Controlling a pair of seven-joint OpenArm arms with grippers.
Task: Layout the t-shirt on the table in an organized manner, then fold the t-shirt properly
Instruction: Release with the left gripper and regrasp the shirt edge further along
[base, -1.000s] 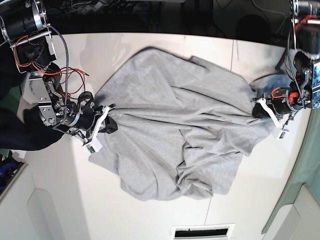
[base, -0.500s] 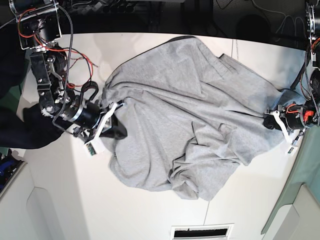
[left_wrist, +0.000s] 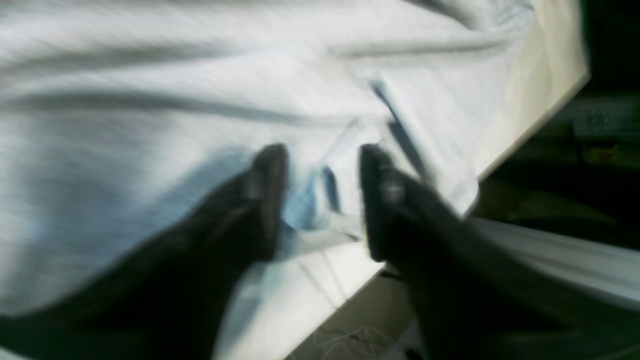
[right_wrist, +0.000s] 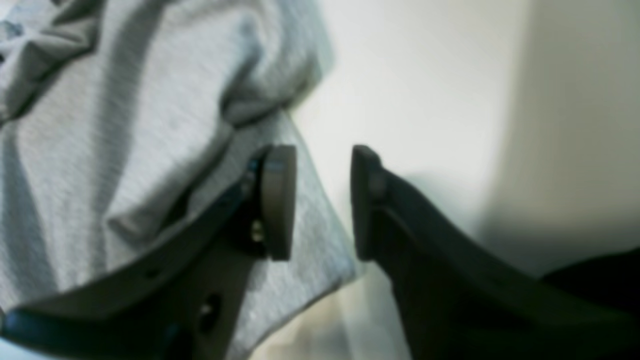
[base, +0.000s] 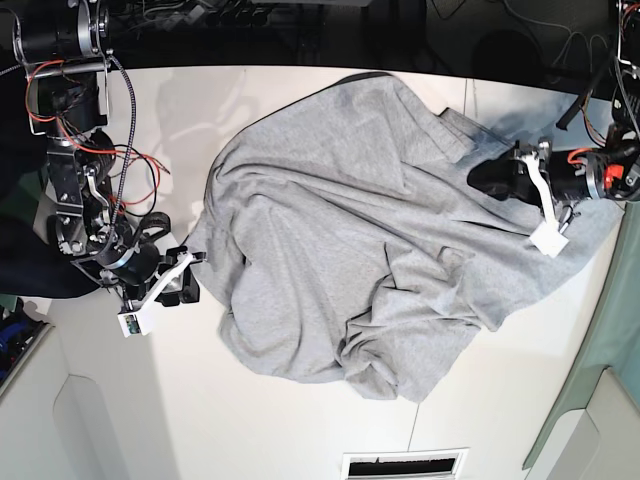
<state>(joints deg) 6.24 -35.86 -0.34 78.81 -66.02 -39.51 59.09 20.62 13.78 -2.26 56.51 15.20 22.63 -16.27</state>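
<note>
On the left of the base view, the right gripper (base: 170, 283) hangs over bare desk (base: 300, 430) just beside the t-shirt's (base: 380, 240) left edge, apart from the cloth. A small white tag hangs from this gripper; whatever is printed on it is too small to read. The right wrist view adds what the overhead view cannot: the right gripper (right_wrist: 322, 200) has its jaws parted with a clear gap, nothing between them, and a corner of the t-shirt (right_wrist: 125, 125) lies under and behind one black finger, with the pale desk (right_wrist: 425, 90) beyond.

The heather-grey t-shirt lies crumpled across the middle of the white desk, spread wide but heavily creased, with a bunched fold near its lower edge. A dark collar edge shows at the top. No lettering is visible on the side facing up.

On the right of the base view, the left gripper (base: 525, 180) sits over the t-shirt's right portion, near the desk's far edge. The left wrist view, badly blurred, shows the left gripper (left_wrist: 322, 200) with jaws standing wide over the t-shirt (left_wrist: 175, 90), a pale-blue patch of cloth in the gap but not pinched, and the desk (left_wrist: 310, 300) edge just beneath.
</note>
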